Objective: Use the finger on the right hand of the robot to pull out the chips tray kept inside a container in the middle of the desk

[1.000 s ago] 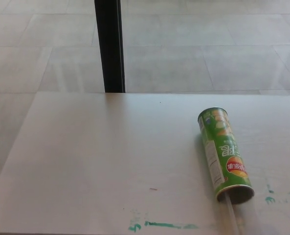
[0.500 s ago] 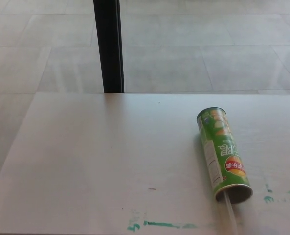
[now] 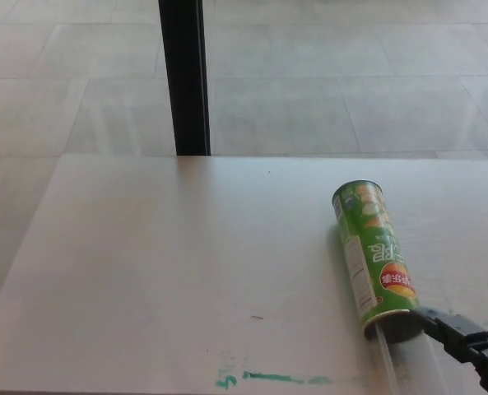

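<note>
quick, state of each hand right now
Left hand: not in view.
Right hand: at the open end of the green chips can; open or shut cannot be told.

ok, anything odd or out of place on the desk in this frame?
The green chips can lies on its side, open end toward the robot, with the clear tray poking out of it. Green paint-like smears mark the desk near its front edge. The right hand is at the can's mouth. Nothing spilled.
</note>
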Controlling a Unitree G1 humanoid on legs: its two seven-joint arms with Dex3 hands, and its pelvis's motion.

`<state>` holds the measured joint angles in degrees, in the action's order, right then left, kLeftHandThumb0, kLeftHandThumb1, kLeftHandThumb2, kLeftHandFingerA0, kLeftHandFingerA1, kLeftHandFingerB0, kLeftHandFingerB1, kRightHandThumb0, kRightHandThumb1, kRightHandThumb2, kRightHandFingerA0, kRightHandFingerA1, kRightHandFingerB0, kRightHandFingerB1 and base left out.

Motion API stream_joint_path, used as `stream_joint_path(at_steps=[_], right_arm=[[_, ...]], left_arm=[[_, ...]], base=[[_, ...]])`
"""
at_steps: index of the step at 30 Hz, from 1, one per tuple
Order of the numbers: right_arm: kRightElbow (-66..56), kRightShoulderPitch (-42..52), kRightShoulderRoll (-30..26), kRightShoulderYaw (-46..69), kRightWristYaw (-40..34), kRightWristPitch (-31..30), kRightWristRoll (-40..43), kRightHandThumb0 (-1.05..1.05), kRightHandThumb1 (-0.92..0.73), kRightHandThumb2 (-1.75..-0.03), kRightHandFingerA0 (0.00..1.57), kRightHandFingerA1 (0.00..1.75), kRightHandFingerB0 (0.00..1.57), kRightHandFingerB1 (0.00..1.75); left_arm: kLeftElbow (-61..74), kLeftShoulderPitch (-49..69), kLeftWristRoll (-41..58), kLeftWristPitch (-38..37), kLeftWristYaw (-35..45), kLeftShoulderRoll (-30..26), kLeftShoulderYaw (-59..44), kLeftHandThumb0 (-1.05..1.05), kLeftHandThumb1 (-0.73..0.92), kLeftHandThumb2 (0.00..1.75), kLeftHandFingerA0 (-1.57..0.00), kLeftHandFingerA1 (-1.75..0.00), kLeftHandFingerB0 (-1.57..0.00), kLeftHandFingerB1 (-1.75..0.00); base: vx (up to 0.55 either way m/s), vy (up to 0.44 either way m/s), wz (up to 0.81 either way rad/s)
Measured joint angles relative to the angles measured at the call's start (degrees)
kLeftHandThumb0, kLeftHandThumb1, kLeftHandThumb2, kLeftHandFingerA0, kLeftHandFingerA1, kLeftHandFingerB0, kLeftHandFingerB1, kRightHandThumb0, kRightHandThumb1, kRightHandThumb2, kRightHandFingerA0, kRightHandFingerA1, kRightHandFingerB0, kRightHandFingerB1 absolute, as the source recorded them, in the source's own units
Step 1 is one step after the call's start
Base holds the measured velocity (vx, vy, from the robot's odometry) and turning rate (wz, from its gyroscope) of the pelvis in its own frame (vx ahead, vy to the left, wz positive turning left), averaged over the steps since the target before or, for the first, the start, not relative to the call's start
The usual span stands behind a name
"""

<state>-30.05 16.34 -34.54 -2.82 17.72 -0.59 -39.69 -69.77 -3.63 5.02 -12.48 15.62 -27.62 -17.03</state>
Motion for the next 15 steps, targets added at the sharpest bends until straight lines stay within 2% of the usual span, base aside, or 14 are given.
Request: stream_joint_path(at_steps=[1,2,3,5,9,10,11,12,13,14,15], right_arm=[[-1.0,0.9,-0.1,0.9,0.6,-0.1,0.4,-0.14,-0.44,-0.68,0.91,1.09,0.0,0.05],[-2.2,2.2,-0.4,2.3,1.4,-0.2,1.0,-0.09,-0.46,-0.54,0.92,1.17,0.0,0.17],[-3.1,3.3,-0.8,3.8,1.9,-0.3,1.7,-0.08,-0.47,-0.55,0.89,1.2,0.0,0.2],[-4.6,5.7,-1.5,7.5,3.2,-0.4,3.1,-0.05,-0.48,-0.55,0.91,1.1,0.01,0.29],[-6.0,9.0,-1.9,14.8,4.8,-0.7,5.5,-0.05,-0.48,-0.56,0.93,1.11,0.03,0.28],[-6.3,10.0,-2.0,17.2,5.5,-1.0,6.4,-0.1,-0.41,-0.72,0.91,1.07,0.02,0.27],[-6.4,10.7,-2.2,19.0,6.1,-1.1,6.9,-0.07,-0.47,-0.54,0.89,1.12,0.05,0.29],[-6.4,11.5,-2.4,20.9,6.7,-1.2,7.5,-0.06,-0.45,-0.53,0.93,1.05,0.08,0.32],[-6.3,12.2,-2.8,22.7,7.2,-1.4,8.1,-0.06,-0.45,-0.53,0.93,1.05,0.08,0.32],[-6.1,13.0,-3.0,24.9,7.7,-1.3,8.8,-0.03,-0.45,-0.52,0.99,1.02,0.09,0.34],[-5.8,13.7,-3.2,26.9,8.1,-1.3,9.4,-0.03,-0.47,-0.54,0.96,1.07,0.08,0.31]], left_arm=[[0.0,0.0,0.0,0.0,0.0,0.0,0.1,-0.45,0.69,0.6,-0.63,-0.66,-0.54,-0.47],[0.0,0.1,0.0,0.0,0.0,0.0,0.2,-0.45,0.69,0.6,-0.62,-0.65,-0.54,-0.47],[0.0,0.1,0.0,0.0,0.0,0.0,0.2,-0.45,0.69,0.61,-0.62,-0.65,-0.53,-0.46],[0.0,0.2,0.0,0.0,0.0,0.0,0.2,-0.43,0.7,0.61,-0.62,-0.65,-0.53,-0.47],[0.0,0.1,0.0,0.0,0.0,0.0,0.3,-0.43,0.7,0.6,-0.63,-0.68,-0.55,-0.48],[0.0,0.1,0.0,0.0,0.0,0.0,0.3,-0.43,0.7,0.6,-0.62,-0.67,-0.54,-0.48],[0.0,0.1,0.0,0.0,0.0,0.0,0.3,-0.42,0.71,0.61,-0.62,-0.67,-0.54,-0.49],[0.0,0.1,0.0,0.0,0.0,0.0,0.3,-0.41,0.72,0.61,-0.62,-0.68,-0.55,-0.49],[0.0,0.1,0.0,0.0,0.0,0.0,0.3,-0.41,0.72,0.61,-0.62,-0.68,-0.55,-0.49],[0.0,0.1,0.0,0.0,0.0,0.0,0.3,-0.43,0.72,0.61,-0.62,-0.66,-0.56,-0.48],[0.0,0.1,0.0,0.0,0.0,0.0,0.3,-0.45,0.72,0.61,-0.6,-0.65,-0.54,-0.47]], base=[[0.0,0.0,0.0],[0.0,0.0,0.0],[0.0,0.0,0.0],[0.0,0.0,0.0],[0.0,0.0,0.0],[0.0,0.0,0.0],[0.0,0.0,0.0],[0.0,0.0,0.0],[0.0,0.0,0.0],[0.0,0.0,0.0],[0.0,0.0,0.0]])
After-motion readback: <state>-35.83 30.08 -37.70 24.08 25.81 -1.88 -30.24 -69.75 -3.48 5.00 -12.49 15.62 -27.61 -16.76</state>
